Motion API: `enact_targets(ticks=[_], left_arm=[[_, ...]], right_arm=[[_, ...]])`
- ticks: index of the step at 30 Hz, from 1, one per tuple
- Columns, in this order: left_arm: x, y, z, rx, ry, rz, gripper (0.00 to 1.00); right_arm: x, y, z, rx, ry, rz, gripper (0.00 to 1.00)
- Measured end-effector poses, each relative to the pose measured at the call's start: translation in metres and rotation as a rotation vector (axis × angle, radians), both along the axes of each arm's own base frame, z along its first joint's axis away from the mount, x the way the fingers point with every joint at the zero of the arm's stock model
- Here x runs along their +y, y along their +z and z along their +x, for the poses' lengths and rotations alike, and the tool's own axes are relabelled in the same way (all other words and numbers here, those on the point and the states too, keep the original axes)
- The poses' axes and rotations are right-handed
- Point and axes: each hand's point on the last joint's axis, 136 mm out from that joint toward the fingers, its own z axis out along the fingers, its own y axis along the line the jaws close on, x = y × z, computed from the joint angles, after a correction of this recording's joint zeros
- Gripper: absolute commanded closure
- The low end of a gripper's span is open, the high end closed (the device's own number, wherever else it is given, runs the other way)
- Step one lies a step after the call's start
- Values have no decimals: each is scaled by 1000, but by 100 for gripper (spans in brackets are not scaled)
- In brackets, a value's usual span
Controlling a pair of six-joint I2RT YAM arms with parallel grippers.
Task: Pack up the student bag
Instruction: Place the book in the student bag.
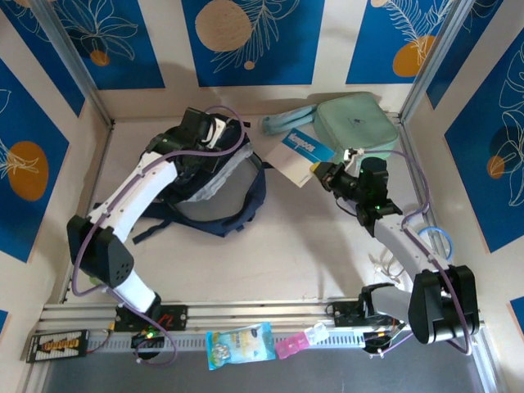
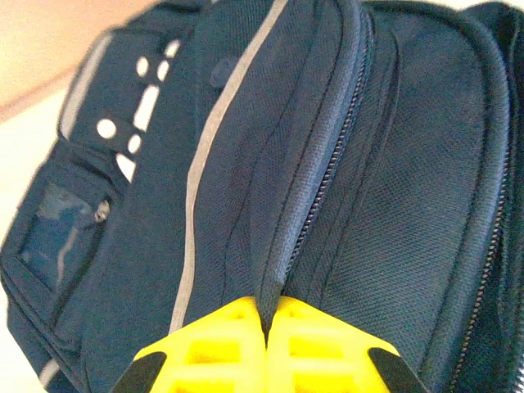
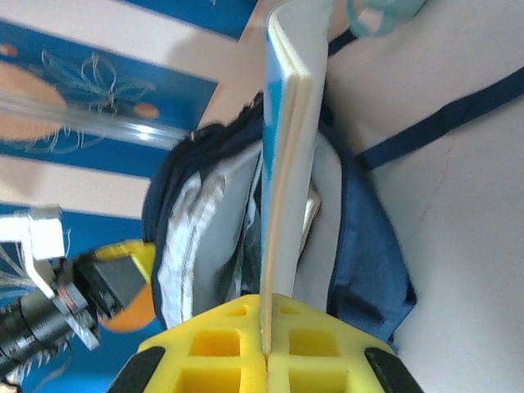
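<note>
Bare table centre [image 1: 295, 254]; student bag [image 1: 246, 192] blocks left, mint case [image 1: 360, 123] far right.

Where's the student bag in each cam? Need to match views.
Top external: student bag upper left of centre, under the left gripper.
Left wrist: close-up, zips running up the frame.
Right wrist: centre, behind the book.
Shared landmark: the left gripper, shut on bag fabric.

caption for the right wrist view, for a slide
The right gripper pinches a thin book edge-on, the navy student bag lying beyond it.
</note>
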Motion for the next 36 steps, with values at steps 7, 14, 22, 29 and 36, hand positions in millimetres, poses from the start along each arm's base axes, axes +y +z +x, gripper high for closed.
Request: enact_targets(ticks=[7,14,22,29,36], left_arm=[[-3,14,8,-61,22,-46,100],[-3,15,10,-64,38,-64,100],[-4,15,9,-59,44,-82,100],[-3,15,10,-55,48,-91,100],[1,16,13,-48,54,-110,100]], right_arm=[[58,-26,-18,63,188,9,100],[113,-27,-14,72,313,30,100],[163,-39,32,128,307,24,100],[195,-96,67,319,176,-70,100],[232,-115,88,450,45,-107,97]])
